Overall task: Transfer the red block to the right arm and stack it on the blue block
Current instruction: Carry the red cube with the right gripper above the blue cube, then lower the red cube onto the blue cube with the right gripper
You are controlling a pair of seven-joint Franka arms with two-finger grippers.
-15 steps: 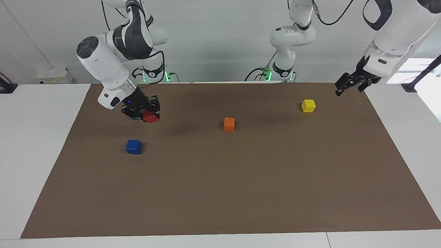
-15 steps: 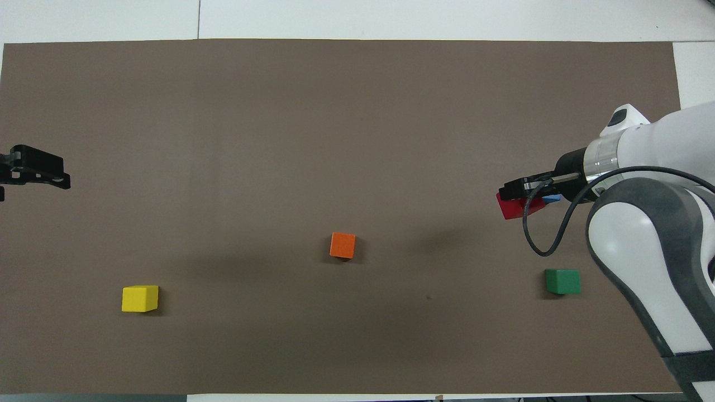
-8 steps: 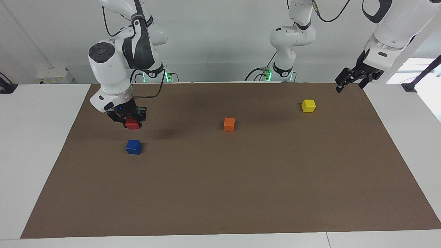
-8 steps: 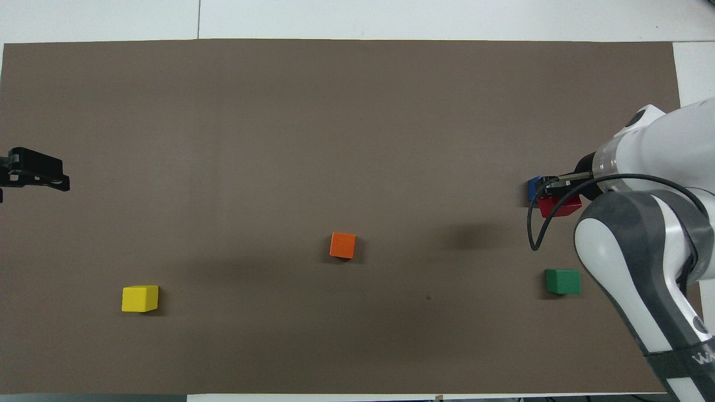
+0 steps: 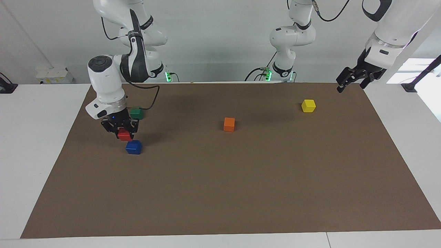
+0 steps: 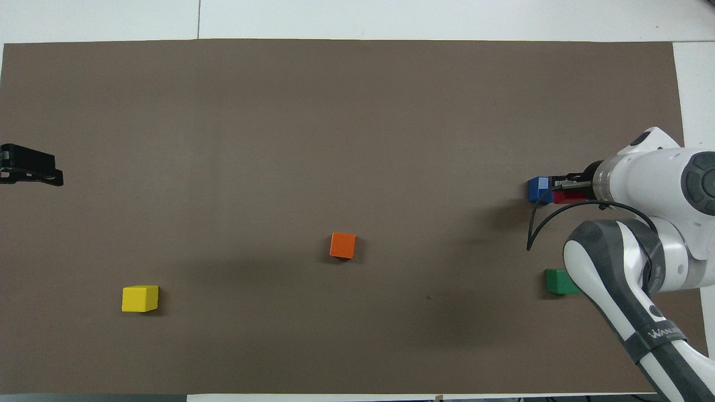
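right gripper (image 5: 121, 132) lowered, red block (image 5: 124, 134) held over blue block (image 5: 133, 147)

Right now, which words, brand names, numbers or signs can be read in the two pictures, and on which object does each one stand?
"WANJ...": printed in white on the dark band low on the right arm in the overhead view; the end of the word is cut off, so the whole name cannot be read.
A small round mark on each arm base collar in the facing view: too small to read.
The red block, blue block and brown mat: no text.
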